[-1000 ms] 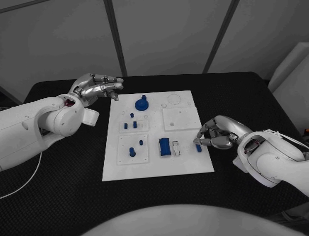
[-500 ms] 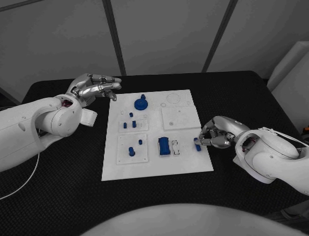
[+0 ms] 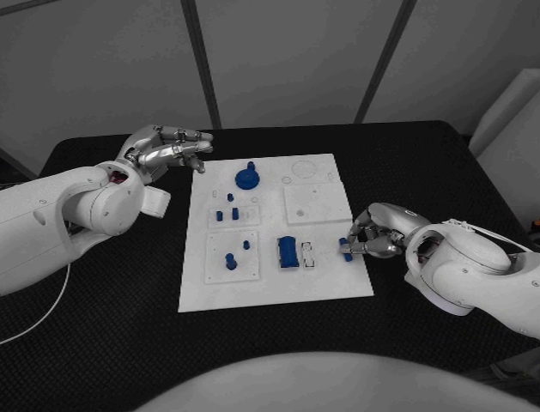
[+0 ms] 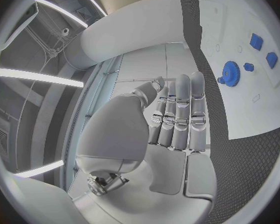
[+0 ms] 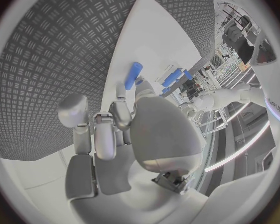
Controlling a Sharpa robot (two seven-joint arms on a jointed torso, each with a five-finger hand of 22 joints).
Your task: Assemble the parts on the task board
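Already several small blue plastic parts stood seated on the flat white task board (image 3: 323, 279) at the middle of the black desk (image 3: 431, 163): a blue toothed gear (image 3: 246, 179) near the far edge, a cluster of short blue pegs (image 3: 227, 210) below it, another blue peg (image 3: 230, 261) in the near left panel, and a blue rectangular block (image 3: 288, 253) beside an outlined slot (image 3: 306, 254) that looked unfilled. We judged the task partly done, with that slot and the faint circular recesses (image 3: 305, 172) at the far right still waiting. Our right hand (image 3: 376, 233) sat at the board's right edge, its fingers curled round a short blue cylindrical pin (image 5: 133, 75), pinching it just above or on the board; we could not tell whether it touched. Our left hand (image 3: 168, 150) hovered off the far left corner of the board, its fingers side by side and loosely bent, holding nothing.
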